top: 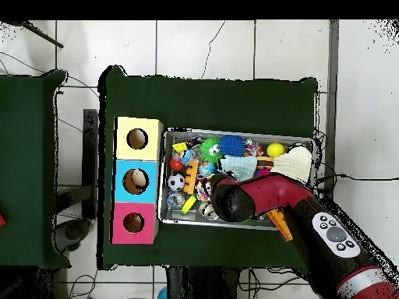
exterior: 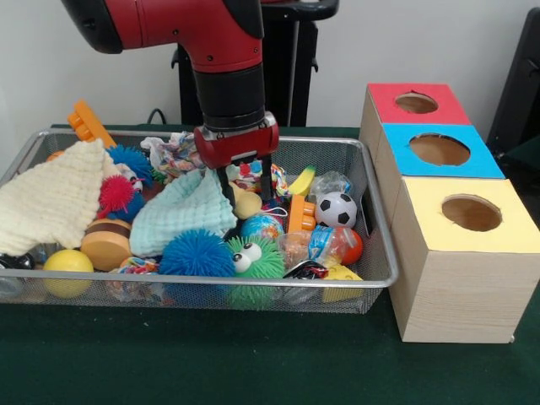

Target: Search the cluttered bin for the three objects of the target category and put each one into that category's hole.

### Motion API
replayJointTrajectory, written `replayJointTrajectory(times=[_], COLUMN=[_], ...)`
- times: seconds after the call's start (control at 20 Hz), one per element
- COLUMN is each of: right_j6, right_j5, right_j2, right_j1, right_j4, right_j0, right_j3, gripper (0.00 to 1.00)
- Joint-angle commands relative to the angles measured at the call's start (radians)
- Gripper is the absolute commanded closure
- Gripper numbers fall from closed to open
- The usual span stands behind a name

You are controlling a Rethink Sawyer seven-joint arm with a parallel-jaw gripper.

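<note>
A wire bin point(exterior: 211, 283) holds mixed toys: a soccer ball point(exterior: 336, 209), a blue spiky ball point(exterior: 197, 253), a green spiky ball with eyes point(exterior: 253, 257), a yellow ball point(exterior: 67, 263), a banana point(exterior: 302, 181) and a mint cloth point(exterior: 181, 211). My gripper point(exterior: 249, 196) reaches down into the bin's middle. It is open, with its fingers either side of a cream ball point(exterior: 247, 205) at the mint cloth's right edge. In the overhead view the arm point(top: 241, 198) hides the gripper. Red point(exterior: 416, 103), blue point(exterior: 440, 149) and yellow point(exterior: 471, 213) boxes with holes stand right of the bin.
A cream cloth point(exterior: 51, 202) covers the bin's left part, with an orange toy point(exterior: 89, 125) sticking up behind it. In the overhead view the blue box's hole point(top: 137, 181) shows something pale inside. Green cloth covers the table point(exterior: 253, 363).
</note>
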Motion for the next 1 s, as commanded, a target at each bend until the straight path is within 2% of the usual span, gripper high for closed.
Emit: replayJointTrajectory(times=[0.05, 1.0], right_j6=[-0.044, -0.002], right_j5=[-0.043, -0.102], right_j2=[-0.021, -0.070], right_j1=[-0.008, 0.042], right_j4=[-0.084, -0.136], right_j0=[-0.011, 0.030], right_j3=[-0.026, -0.063], gripper=[0.00, 0.00])
